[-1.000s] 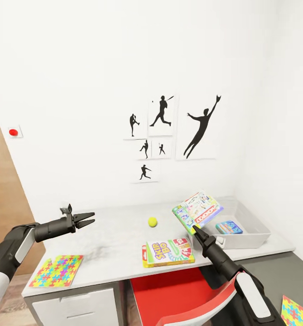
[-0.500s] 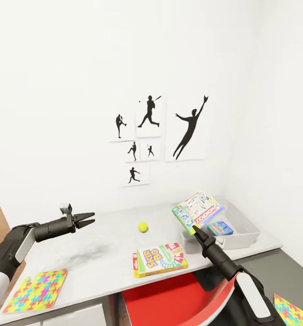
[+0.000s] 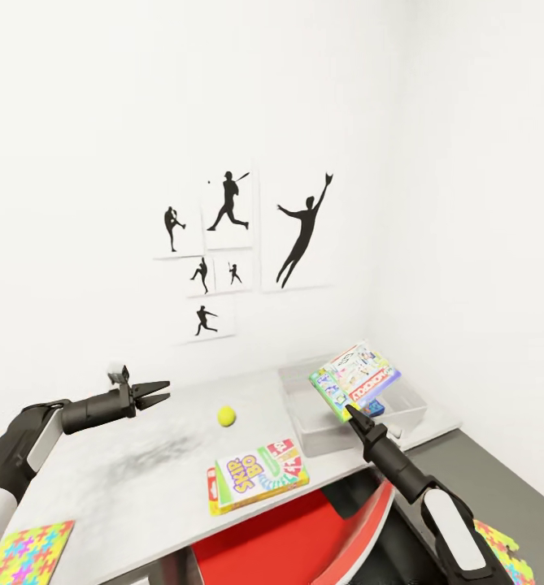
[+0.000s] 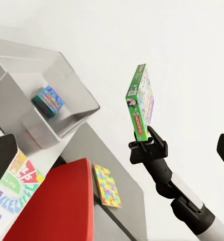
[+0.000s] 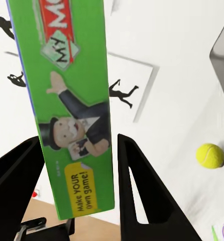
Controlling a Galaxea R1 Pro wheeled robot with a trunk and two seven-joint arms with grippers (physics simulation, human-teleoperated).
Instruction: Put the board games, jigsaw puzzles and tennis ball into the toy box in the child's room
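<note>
Head view first: the right claw (image 3: 350,409) is clamped on a green board game (image 3: 354,379), holding it up in the air, tilted, over the near edge of the gray toy box (image 3: 304,426). The toy box sits at the right end of the gray surface (image 3: 141,479), near the corner of the white walls. A small blue box (image 3: 373,405) lies inside it, partly hidden by the held game. A tennis ball (image 3: 227,417) rests on the surface to the left of the toy box. A yellow card game (image 3: 257,481) lies flat near the front edge, above a red chair (image 3: 304,536). One bright jigsaw puzzle (image 3: 23,552) lies at the near left corner of the surface. Another puzzle (image 3: 503,552) shows low at the right, beside the right arm. The left claw (image 3: 159,392) hangs above the left side of the surface, holding nothing, its fingers a little apart. Black ball-player pictures (image 3: 231,244) hang on the wall.

Left wrist view: the right claw (image 4: 146,144) grips the bottom edge of the game (image 4: 140,102), which stands on its edge. The toy box (image 4: 67,85) holds the blue box (image 4: 47,100).

Right wrist view: two black fingers (image 5: 137,186) press on each side of the green game (image 5: 72,100). The ball (image 5: 210,155) lies on the surface beyond.
</note>
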